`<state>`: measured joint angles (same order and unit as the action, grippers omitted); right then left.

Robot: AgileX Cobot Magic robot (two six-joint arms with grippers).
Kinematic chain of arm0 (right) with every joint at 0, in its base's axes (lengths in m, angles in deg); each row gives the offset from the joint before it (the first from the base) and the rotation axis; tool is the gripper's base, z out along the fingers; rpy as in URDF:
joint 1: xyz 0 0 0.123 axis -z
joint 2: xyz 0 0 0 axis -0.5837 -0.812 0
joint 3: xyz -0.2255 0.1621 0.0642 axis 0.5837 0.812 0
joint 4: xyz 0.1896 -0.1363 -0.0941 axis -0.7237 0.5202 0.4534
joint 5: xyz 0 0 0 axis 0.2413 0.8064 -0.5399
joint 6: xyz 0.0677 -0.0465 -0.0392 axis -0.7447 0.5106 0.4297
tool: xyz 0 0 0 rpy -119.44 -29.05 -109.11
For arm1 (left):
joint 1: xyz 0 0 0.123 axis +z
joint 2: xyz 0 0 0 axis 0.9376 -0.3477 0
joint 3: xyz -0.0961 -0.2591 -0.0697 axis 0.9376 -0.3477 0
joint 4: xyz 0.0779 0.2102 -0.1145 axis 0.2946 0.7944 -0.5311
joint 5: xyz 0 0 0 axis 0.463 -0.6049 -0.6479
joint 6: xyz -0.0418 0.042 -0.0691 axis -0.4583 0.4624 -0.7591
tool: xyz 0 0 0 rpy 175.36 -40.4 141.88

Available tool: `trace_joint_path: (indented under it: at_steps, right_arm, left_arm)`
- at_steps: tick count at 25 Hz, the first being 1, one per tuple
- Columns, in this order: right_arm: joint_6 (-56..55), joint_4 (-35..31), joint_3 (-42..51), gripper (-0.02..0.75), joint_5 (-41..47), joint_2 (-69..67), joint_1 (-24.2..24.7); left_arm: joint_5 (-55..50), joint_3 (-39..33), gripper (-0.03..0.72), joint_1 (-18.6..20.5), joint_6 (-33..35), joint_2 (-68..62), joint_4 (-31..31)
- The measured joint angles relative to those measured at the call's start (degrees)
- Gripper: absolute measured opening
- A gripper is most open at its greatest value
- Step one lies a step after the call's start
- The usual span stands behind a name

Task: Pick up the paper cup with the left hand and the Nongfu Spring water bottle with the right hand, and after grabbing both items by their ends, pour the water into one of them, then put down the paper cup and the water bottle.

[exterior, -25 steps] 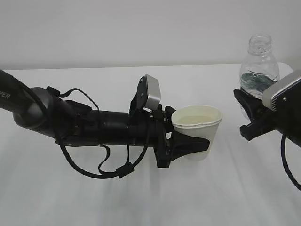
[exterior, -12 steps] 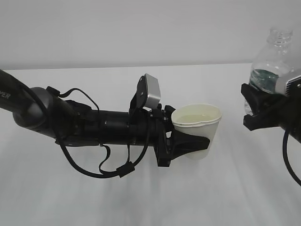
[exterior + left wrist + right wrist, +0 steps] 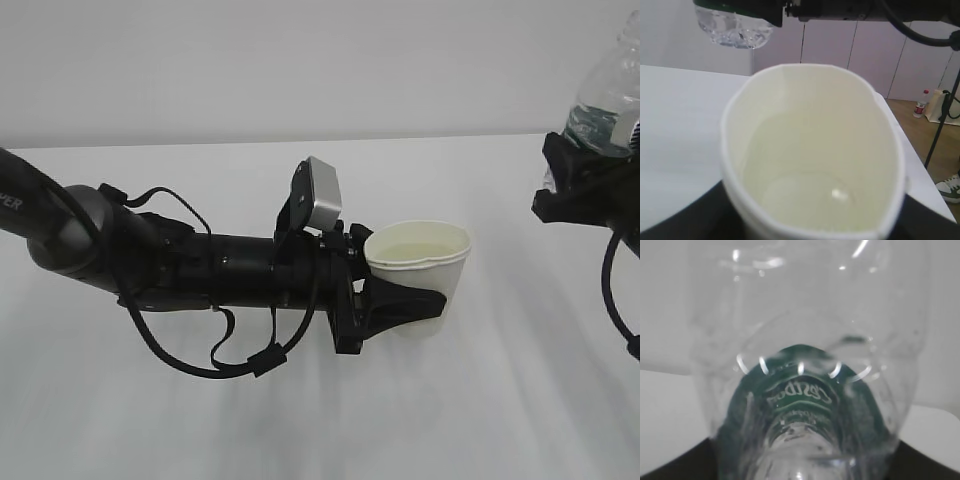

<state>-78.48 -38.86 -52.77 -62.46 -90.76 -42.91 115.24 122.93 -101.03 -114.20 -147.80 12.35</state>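
My left gripper [image 3: 415, 300] is shut on the paper cup [image 3: 420, 270], its black fingers [image 3: 682, 220] clasping the lower wall. The cup stands upright and its rim is squeezed slightly oval. The left wrist view looks down into the cup [image 3: 815, 150], where clear water [image 3: 810, 192] lies over the cream bottom. At the upper right, my right gripper [image 3: 570, 180] is shut on the water bottle [image 3: 608, 95], held upright by its lower part, with its top cut off by the frame. The green-labelled bottle [image 3: 800, 390] fills the right wrist view. The bottle's base [image 3: 735, 30] hangs beyond the cup.
The white table [image 3: 300, 420] runs back to a pale wall. In the left wrist view the table's right edge drops to a wooden floor [image 3: 910, 125], where a small red-labelled bottle [image 3: 923, 102], a black stand pole [image 3: 942, 120] and a shoe [image 3: 947, 189] show.
My right gripper has carried the bottle up and to the right, away from the cup, until its neck left the frame. The left arm and the cup have stayed still.
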Motion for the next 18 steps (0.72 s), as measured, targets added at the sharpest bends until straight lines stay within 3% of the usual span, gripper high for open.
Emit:
trace_joint_path:
  at_steps: [18]
  right_arm:
    - [-2.8, -6.1, -4.7, 0.354, -0.1, -5.8, 0.0]
  left_arm:
    - [0.1, 0.0, 0.425, 0.0, 0.0, 0.0, 0.0]
